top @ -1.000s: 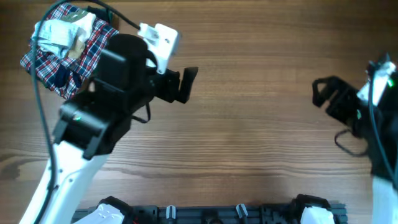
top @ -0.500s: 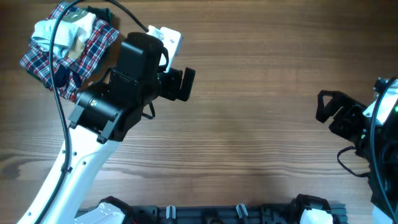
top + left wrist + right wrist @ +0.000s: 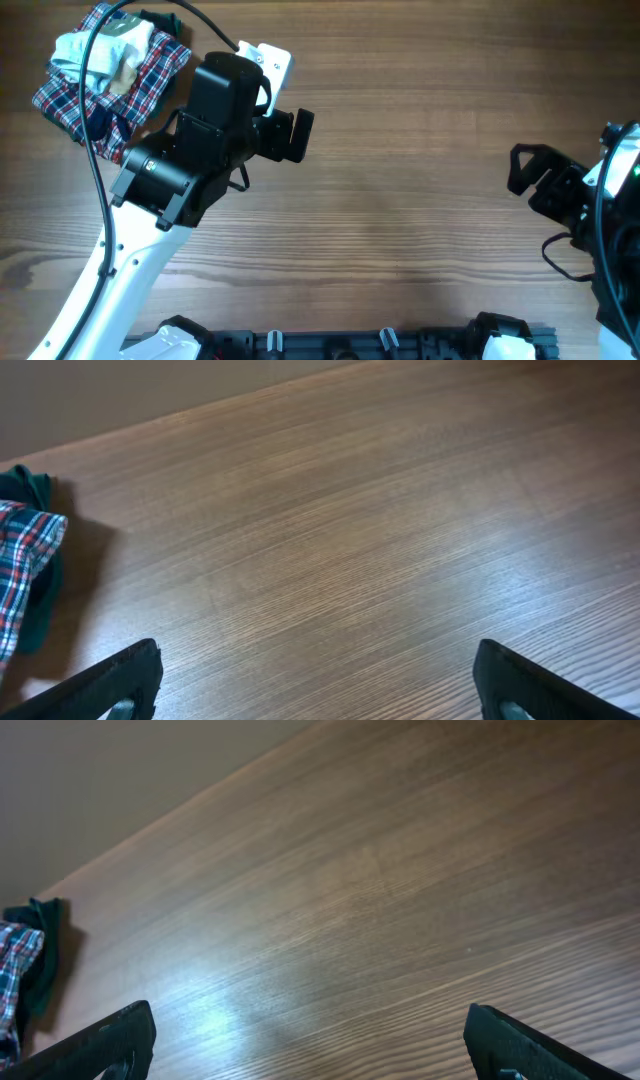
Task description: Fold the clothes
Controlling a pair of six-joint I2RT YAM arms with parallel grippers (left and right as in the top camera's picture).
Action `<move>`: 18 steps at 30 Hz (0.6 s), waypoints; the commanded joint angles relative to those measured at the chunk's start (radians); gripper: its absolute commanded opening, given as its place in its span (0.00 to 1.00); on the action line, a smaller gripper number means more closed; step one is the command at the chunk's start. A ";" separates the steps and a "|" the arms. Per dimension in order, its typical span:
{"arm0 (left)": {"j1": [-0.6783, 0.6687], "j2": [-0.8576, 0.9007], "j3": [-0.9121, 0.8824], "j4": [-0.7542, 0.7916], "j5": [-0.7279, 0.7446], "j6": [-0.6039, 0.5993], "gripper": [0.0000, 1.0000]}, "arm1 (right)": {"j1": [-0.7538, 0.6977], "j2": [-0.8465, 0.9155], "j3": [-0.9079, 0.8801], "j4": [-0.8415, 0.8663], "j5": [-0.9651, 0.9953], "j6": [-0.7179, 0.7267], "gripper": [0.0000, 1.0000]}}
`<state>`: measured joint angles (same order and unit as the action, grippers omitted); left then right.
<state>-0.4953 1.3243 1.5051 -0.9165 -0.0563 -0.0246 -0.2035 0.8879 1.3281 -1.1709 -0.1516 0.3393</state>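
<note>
1. Since the bench [image 3: 420,260] shows its free wood to the right and in front of the plaid garment [image 3: 65,105], folding probably has to begin with a carry off that heap. Dragging thin cloth across the wood could bunch it.
2. The left arm [image 3: 190,150] sits just right of the plaid garment. A hasty swing back over it could shove the whole heap toward the bench edge.
3. The plaid garment lies underneath the target, so too deep a pinch could lift both layers together.
4. The pale blue-white garment [image 3: 80,48], the one to fold, rests crumpled on top of the plaid garment and touches a beige-cream piece [image 3: 125,68]. A loose aim may catch that piece as well.
5. The left claw [image 3: 300,135] is released, empty and pointing away from the plaid garment. The right claw [image 3: 518,175], also spread and empty, hangs far to the right of it, so a two-claw hold means a long reach.
6. A black cable [image 3: 89,100] runs over the plaid garment and could snag the fabric as the arm moves.
</note>
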 commanded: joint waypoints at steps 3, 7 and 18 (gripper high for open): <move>0.006 0.005 -0.007 0.002 -0.016 -0.013 1.00 | 0.003 0.019 -0.001 0.007 0.025 0.005 1.00; 0.006 0.005 -0.007 0.002 -0.016 -0.013 1.00 | 0.003 0.014 -0.016 0.042 0.044 0.000 1.00; 0.006 0.005 -0.007 0.002 -0.016 -0.013 1.00 | 0.004 -0.413 -0.660 0.780 -0.140 -0.083 1.00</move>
<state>-0.4953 1.3247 1.5036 -0.9173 -0.0616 -0.0246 -0.2035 0.5701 0.8066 -0.5049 -0.2047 0.2871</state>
